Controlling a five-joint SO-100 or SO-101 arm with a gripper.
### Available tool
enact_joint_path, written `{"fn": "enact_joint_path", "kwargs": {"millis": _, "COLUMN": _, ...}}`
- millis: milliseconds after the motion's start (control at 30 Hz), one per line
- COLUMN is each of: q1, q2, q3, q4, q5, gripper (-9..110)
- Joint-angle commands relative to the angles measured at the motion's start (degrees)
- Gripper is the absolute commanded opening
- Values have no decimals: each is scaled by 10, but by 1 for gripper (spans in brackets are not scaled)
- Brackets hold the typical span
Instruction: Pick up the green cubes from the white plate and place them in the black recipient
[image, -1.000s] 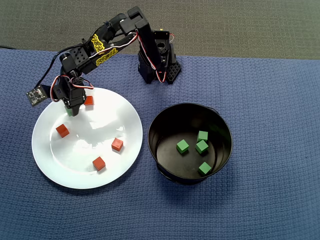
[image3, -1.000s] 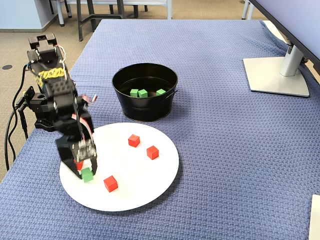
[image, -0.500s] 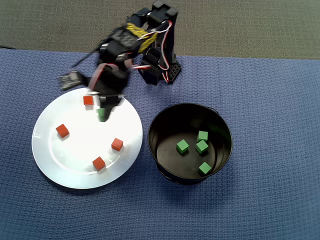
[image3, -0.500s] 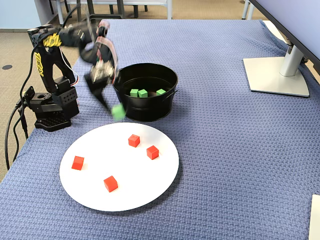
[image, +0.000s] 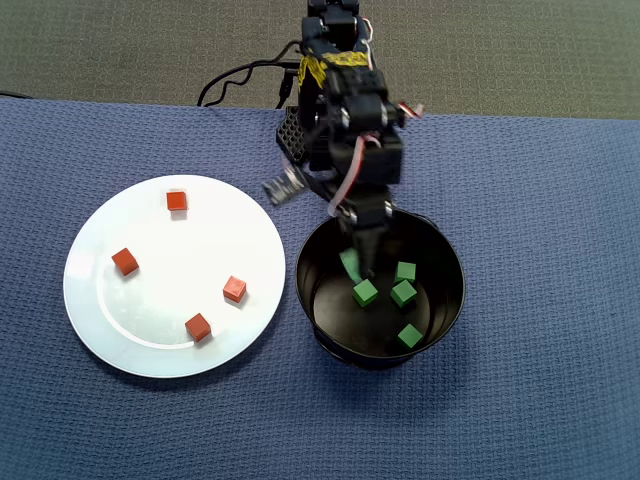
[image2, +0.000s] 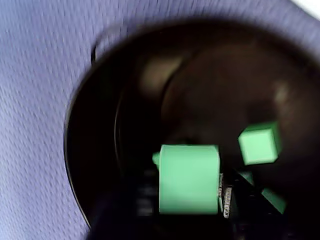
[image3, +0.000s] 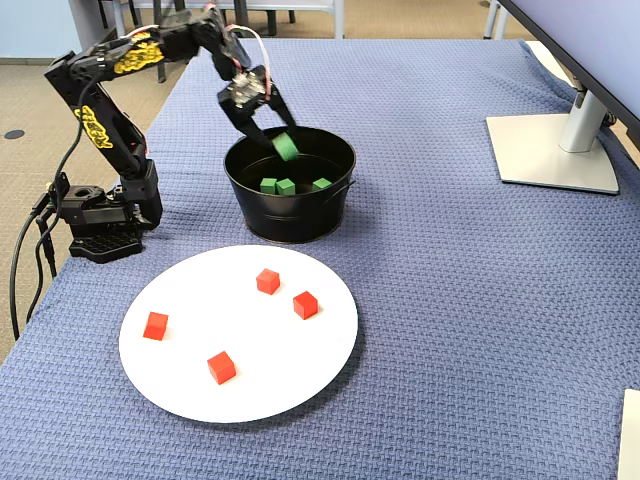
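Note:
The black recipient (image: 452, 300) stands right of the white plate (image: 110, 335) on the blue cloth; in the fixed view the pot (image3: 290, 222) is behind the plate (image3: 300, 375). My gripper (image: 356, 262) reaches over the pot's far rim and is shut on one green cube (image3: 287, 147), held just above the pot's mouth. In the wrist view that cube (image2: 189, 179) sits large between the jaws. Several other green cubes (image: 403, 293) lie on the pot's bottom. No green cube shows on the plate.
Several red-orange cubes (image: 198, 326) lie spread on the plate. The arm's base (image3: 100, 228) and its cables stand at the cloth's edge beside the pot. A monitor stand (image3: 555, 150) is at the far right of the fixed view.

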Motion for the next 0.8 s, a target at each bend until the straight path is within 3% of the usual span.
{"fn": "enact_joint_path", "kwargs": {"millis": 0, "q1": -19, "q2": 19, "q3": -14, "q4": -4, "q5": 20, "gripper": 34}}
{"fn": "enact_joint_path", "kwargs": {"millis": 100, "q1": 9, "q2": 78, "q3": -24, "q4": 25, "q5": 17, "gripper": 25}}
{"fn": "enact_joint_path", "kwargs": {"millis": 200, "q1": 78, "q2": 155, "q3": -15, "q4": 47, "q5": 60, "gripper": 0}}
{"fn": "enact_joint_path", "kwargs": {"millis": 367, "q1": 170, "q2": 303, "q3": 146, "q4": 13, "q5": 61, "gripper": 0}}
{"fn": "enact_joint_path", "kwargs": {"millis": 667, "q1": 215, "q2": 472, "q3": 385, "q4": 56, "q5": 41, "gripper": 2}}
{"fn": "enact_joint_path", "kwargs": {"millis": 767, "q1": 243, "q2": 514, "q3": 483, "q4": 10, "q5": 18, "gripper": 3}}
